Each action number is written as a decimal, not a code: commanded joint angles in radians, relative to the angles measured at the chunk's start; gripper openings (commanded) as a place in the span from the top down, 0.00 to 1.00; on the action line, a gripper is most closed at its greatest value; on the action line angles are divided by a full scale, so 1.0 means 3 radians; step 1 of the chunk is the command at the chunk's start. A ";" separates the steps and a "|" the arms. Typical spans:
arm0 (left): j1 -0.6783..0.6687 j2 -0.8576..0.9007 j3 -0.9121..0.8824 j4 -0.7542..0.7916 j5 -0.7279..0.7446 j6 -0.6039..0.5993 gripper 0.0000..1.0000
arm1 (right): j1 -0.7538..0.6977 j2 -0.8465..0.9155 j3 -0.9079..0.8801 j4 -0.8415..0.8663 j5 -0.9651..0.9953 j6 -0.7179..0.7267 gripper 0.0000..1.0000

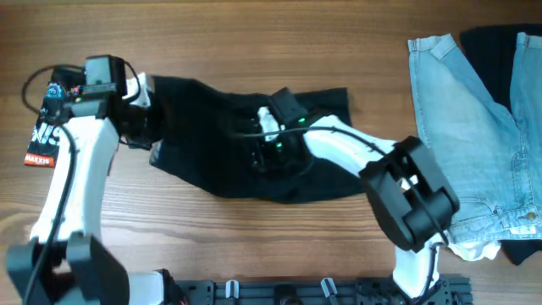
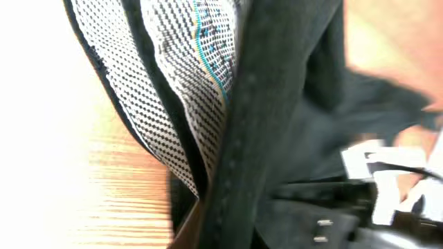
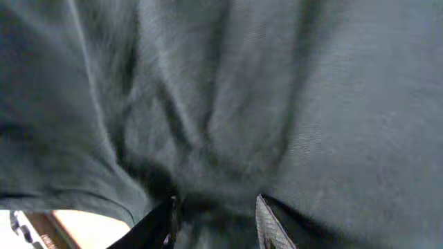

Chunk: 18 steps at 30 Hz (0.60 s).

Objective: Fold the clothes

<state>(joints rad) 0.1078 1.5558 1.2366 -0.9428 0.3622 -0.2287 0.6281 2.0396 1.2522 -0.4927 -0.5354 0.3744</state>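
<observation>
The black shorts (image 1: pixel 212 161) lie crumpled at the table's middle. My left gripper (image 1: pixel 148 127) is at their left edge. In the left wrist view the whitish mesh lining (image 2: pixel 173 76) and a black cloth band (image 2: pixel 277 104) hang right against the camera and hide the fingers, so the cloth looks held. My right gripper (image 1: pixel 271 151) is pressed into the middle of the shorts. Its fingers (image 3: pixel 216 218) are partly open with bunched black cloth (image 3: pixel 277 90) between them. Light-blue denim (image 1: pixel 466 119) and another dark garment (image 1: pixel 495 47) lie at the far right.
My right arm (image 1: pixel 406 191) reaches across from the front right, and part of it shows in the left wrist view (image 2: pixel 387 180). My left arm (image 1: pixel 76 161) stands at the left. Bare wooden table (image 1: pixel 254 42) lies behind the shorts.
</observation>
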 commanded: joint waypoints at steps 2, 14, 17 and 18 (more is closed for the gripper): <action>0.0028 -0.0431 0.0149 -0.0029 0.0207 -0.0137 0.96 | 0.0182 0.0215 -0.0056 0.0379 -0.0055 0.0277 0.60; 0.0025 -0.0448 0.0149 -0.0226 -0.0080 -0.0121 0.94 | -0.0941 -0.0917 0.0107 -0.1461 0.1242 -0.0123 0.49; 0.0025 -0.0448 0.0149 -0.0237 -0.0074 -0.0125 0.94 | -0.1005 -0.0884 -0.0219 -0.1531 0.1417 -0.0195 0.49; 0.0024 -0.0448 0.0149 -0.0254 -0.0042 -0.0125 0.94 | -0.1005 -0.0876 -0.0359 -0.1498 0.1511 -0.0126 0.49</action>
<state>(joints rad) 0.1078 1.4395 1.2568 -1.0161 0.3443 -0.2531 0.3256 1.7565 1.2427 -0.9482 -0.2050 0.3386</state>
